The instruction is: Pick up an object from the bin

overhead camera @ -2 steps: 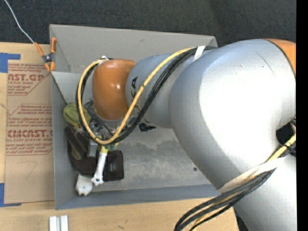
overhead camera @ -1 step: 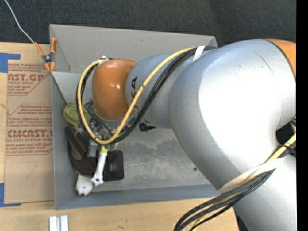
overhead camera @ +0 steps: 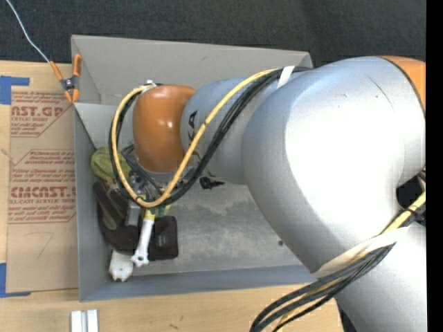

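Observation:
My gripper (overhead camera: 140, 185) reaches down into the left part of the bin, and its body shows just below the orange wrist cover. Right under it lies a white stick-shaped thing (overhead camera: 145, 235) with a white knob at its lower end. A black boxy thing (overhead camera: 166, 237) lies against that stick on the right. A dark brown, floppy thing (overhead camera: 113, 220) rests to the gripper's left along the bin's left wall. A pale yellow-green thing (overhead camera: 103, 163) sits above it, partly hidden by cables.
The arm covers the bin's right half and much of its middle. A small black thing (overhead camera: 208, 182) lies on the bin floor by the arm's edge. Bare grey floor shows toward the front right.

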